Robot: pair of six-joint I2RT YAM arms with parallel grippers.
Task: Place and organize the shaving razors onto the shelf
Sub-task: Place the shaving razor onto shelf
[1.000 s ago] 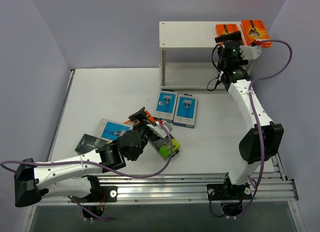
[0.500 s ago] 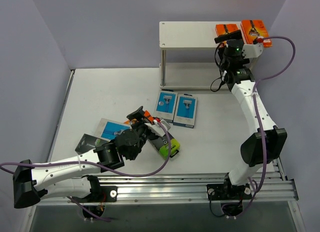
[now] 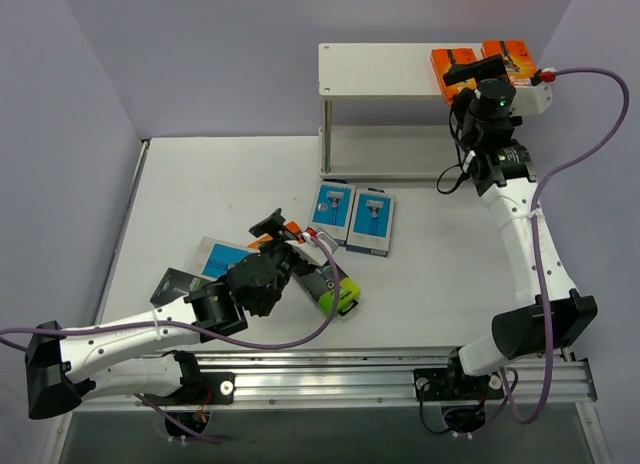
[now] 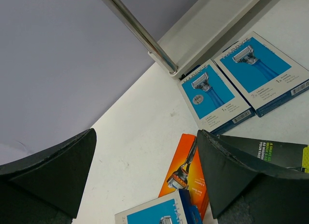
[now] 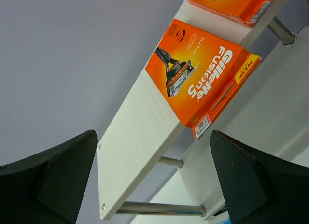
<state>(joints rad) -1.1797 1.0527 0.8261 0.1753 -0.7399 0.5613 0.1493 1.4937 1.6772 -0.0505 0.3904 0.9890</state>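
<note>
White table, purple walls. Right arm stretched high, right gripper spread and empty, glossy orange pack just ahead on the matte white shelf. Left arm low, left gripper spread empty above a loose orange pack, blue pack beyond.

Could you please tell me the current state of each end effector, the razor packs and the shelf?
left end effector: open, empty, above the loose orange pack.
right end effector: open, empty, beside the shelf.
shelved orange packs: both flat on the shelf's top.
paired blue packs: flat on the table, side by side.
third blue pack: on the table, unshelved.
black packs: both on the table.
</note>
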